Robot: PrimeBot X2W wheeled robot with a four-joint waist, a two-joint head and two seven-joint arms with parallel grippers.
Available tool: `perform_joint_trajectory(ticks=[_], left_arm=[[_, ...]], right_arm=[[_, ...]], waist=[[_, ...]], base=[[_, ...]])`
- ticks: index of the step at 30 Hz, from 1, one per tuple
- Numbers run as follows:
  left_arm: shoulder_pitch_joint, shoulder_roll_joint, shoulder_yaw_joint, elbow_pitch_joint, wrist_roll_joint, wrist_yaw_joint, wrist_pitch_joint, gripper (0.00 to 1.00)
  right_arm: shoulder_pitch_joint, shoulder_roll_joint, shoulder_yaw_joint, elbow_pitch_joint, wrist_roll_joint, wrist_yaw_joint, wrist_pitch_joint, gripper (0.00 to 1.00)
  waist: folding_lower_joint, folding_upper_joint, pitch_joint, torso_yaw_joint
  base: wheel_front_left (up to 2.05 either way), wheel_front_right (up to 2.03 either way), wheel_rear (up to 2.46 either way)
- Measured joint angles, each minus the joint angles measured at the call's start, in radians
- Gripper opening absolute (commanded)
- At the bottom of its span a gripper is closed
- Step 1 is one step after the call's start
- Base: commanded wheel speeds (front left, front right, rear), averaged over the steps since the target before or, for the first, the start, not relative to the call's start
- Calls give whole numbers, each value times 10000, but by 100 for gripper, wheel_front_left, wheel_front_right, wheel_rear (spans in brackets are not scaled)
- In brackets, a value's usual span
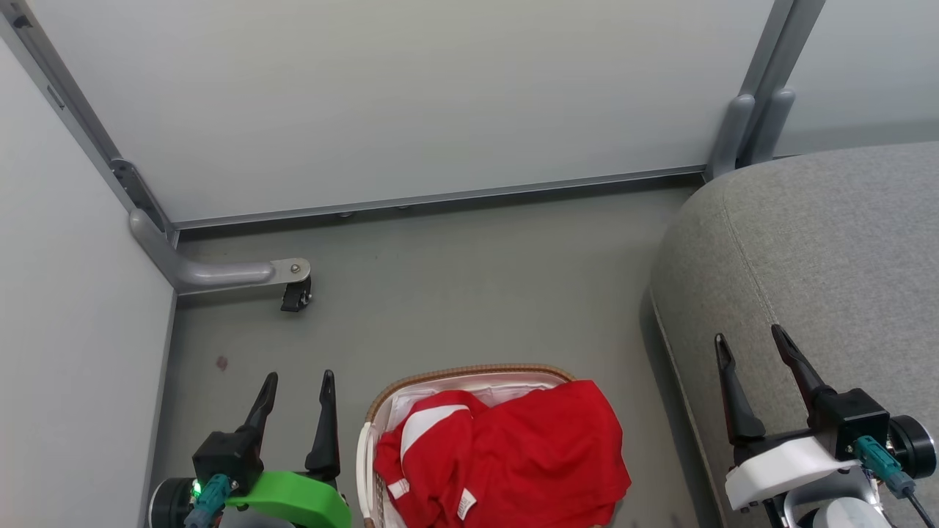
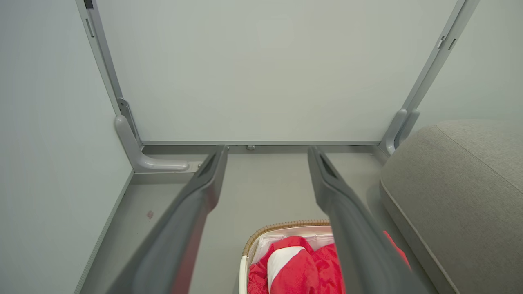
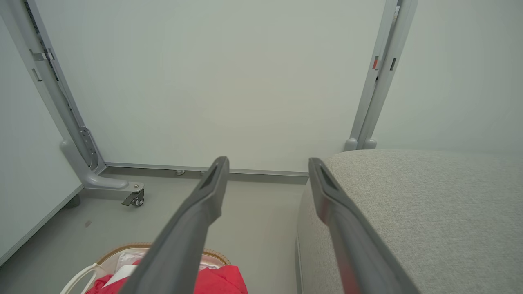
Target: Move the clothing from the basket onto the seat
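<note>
Plainly, the left claw (image 1: 299, 374) and right claw (image 1: 749, 334) both stand wide apart, gripping nothing, clear of the clothing (image 1: 513, 447).

We see pale grey partition panels (image 1: 411, 95) closing off the space ahead and to the left, held in grey metal frames (image 1: 736, 132). A curved metal foot (image 1: 220, 273) with a small black caster (image 1: 296, 295) rests on the smooth grey floor (image 1: 477, 293), near a small reddish spot (image 1: 221, 362). The light is soft and even.

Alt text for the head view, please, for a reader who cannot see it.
Red clothing fills the basket on the floor, between the open left gripper and open right gripper; the grey seat stands at the right.
</note>
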State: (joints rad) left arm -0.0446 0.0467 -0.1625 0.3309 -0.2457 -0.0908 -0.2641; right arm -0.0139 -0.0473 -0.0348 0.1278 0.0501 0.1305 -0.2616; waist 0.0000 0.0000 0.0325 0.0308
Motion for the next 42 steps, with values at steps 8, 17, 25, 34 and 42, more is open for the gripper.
perform_joint_trajectory(ticks=[8,17,25,34,42], left_arm=[[-47,0,8,-23,2,-13,0,100],[-344,2,40,-38,-61,29,0,100],[-1317,2,-2,629,184,-33,-2,100],[-2834,0,-257,2744,328,-123,0,100],[-4033,-8,-621,4880,652,-130,0,100]], right_arm=[[-23,0,-15,-48,0,0,0,100],[-346,-2,90,-171,0,0,0,100],[-1089,-4,253,-374,33,0,-2,100],[-2172,-13,640,-525,305,2,-2,100],[-2883,-17,1012,-625,685,2,-2,100]], waist=[[0,0,172,-16],[0,0,635,-153],[0,0,1590,-362],[0,0,3207,-737],[1,0,4729,-1261]], base=[[0,0,0],[0,0,0],[0,0,0],[0,0,0],[0,0,0]])
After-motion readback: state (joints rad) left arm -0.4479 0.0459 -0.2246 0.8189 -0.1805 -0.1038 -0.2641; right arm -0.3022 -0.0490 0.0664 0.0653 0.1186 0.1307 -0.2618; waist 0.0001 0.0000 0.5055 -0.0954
